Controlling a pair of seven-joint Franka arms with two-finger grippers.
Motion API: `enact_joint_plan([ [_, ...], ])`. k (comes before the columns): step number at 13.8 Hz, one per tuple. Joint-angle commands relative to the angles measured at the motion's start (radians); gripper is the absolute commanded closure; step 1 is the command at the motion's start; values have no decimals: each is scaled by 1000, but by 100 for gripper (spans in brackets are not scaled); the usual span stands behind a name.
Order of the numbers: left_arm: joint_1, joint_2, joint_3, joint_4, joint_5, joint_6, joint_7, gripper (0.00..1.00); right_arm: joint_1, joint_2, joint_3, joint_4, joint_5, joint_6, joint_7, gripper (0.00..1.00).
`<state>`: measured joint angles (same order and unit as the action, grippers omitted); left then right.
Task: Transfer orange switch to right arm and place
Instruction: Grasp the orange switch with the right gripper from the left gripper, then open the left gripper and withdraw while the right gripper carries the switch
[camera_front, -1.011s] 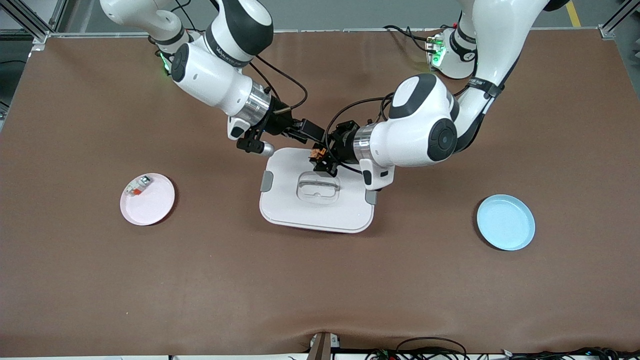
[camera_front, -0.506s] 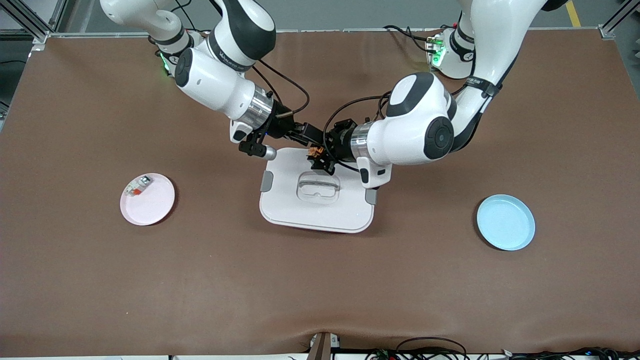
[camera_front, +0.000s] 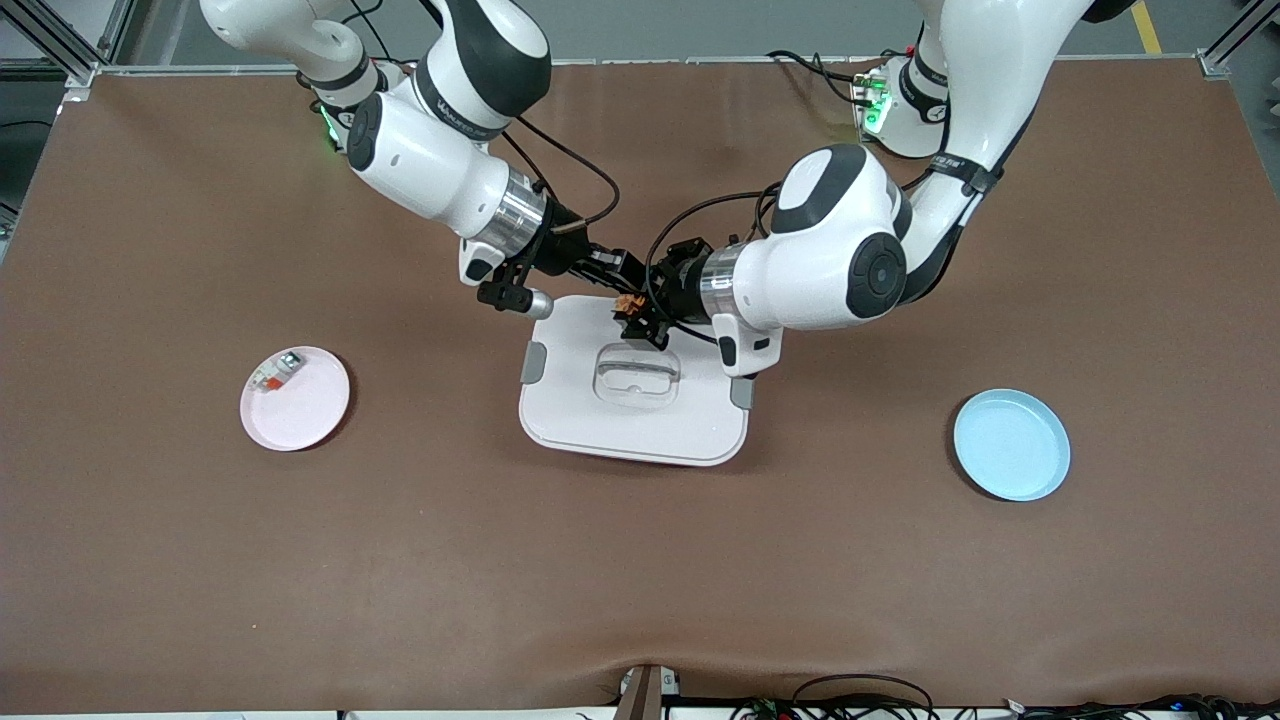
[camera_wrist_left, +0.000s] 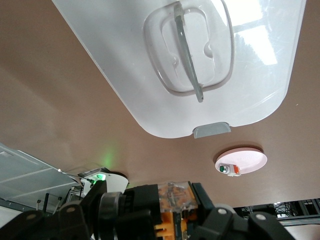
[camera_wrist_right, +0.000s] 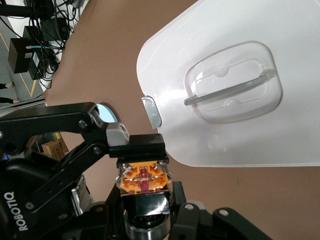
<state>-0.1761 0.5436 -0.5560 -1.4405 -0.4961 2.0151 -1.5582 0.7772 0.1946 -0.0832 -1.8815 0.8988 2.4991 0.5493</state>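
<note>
- Brown cloth covers the table (camera_front: 200, 560); at mid-height of the front view, toward the right arm's end, a round pink plate (camera_front: 300, 415) carries a small white-and-red component (camera_front: 272, 372).
- Upper centre of the frame: the right gripper (camera_front: 618, 282) hangs over the farther edge of a white rectangular plastic lid with a clear handle (camera_front: 630, 430), right up against the switch. It has closed on the part.
- Meeting it there is the tiny black orange-faced switch (camera_front: 630, 302), up in the air over that edge of the lid. The right wrist view shows its orange face (camera_wrist_right: 143, 179) squarely.
- The left gripper (camera_front: 642, 318) is clamped on the switch, which sits between its black fingers (camera_wrist_left: 137, 210).
- The handover looks to be in hand. Next, I judge, the right gripper must hold firmly before the left lets go, then carry the part off to be placed.
- A round light-blue plate (camera_front: 1010, 445) lies bare toward the left arm's end.
</note>
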Motion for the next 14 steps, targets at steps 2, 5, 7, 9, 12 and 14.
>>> enact_joint_plan([
  [2,-10,-1,1,19,-18,8,-19,100,8,9,-7,18,17,1,0,100],
  [5,1,-13,-1,20,-13,4,-5,0,7,9,-7,18,17,1,0,100],
  [7,9,-27,1,38,-7,-6,-5,0,2,9,-7,25,17,-5,0,100],
  [9,27,-59,8,40,-2,-7,-3,0,-4,8,-10,25,11,-14,-3,100],
  [12,79,-105,4,51,135,-7,1,0,-39,-9,-16,36,-47,-132,-17,100],
  [14,113,-137,7,51,217,-15,33,0,-88,-17,-16,85,-170,-277,-31,100],
])
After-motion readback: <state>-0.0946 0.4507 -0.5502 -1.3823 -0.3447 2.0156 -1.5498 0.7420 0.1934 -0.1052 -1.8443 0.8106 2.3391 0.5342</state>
